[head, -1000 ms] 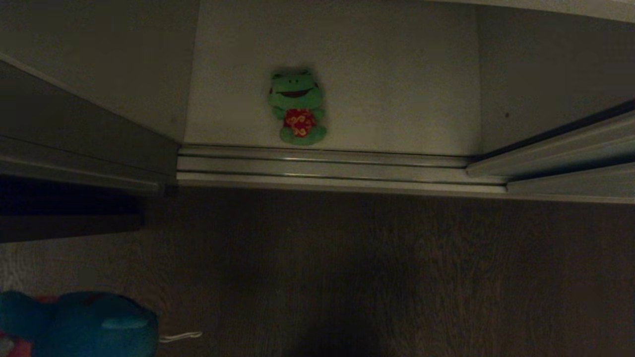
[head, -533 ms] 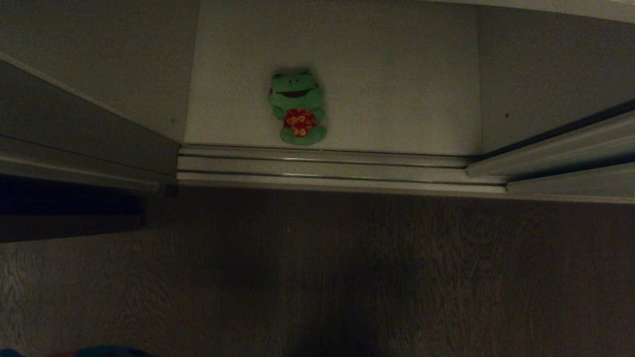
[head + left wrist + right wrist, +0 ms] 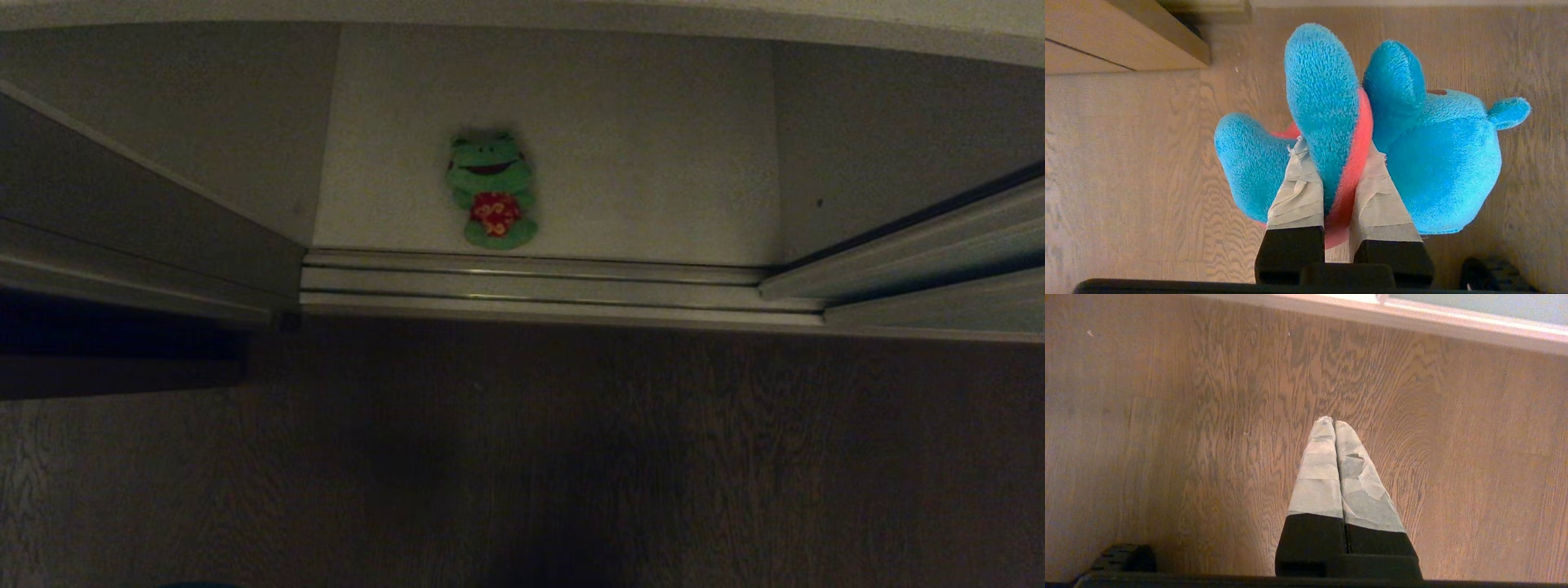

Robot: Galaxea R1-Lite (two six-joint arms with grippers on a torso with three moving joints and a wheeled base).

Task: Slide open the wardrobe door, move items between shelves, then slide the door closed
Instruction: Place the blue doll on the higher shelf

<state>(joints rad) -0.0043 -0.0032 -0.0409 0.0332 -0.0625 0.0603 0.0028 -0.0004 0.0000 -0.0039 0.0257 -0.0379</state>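
**Gripping the blue plush over the wood floor**

Clamping the blue plush toy (image 3: 1437, 163) by a limb and its pink top, the left gripper (image 3: 1337, 153) hangs above the wood floor (image 3: 1126, 163). The right gripper (image 3: 1334, 424) is closed on nothing, over bare floor. The green frog plush (image 3: 491, 190) lies on its back at the front edge of the white bottom shelf (image 3: 653, 147), just behind the door tracks (image 3: 531, 282), with the sliding wardrobe door (image 3: 939, 245) pushed to the right.

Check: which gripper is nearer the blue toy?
Left. The left gripper is shut on the blue toy, above the floor. The right gripper is shut, empty, no toy in its view.
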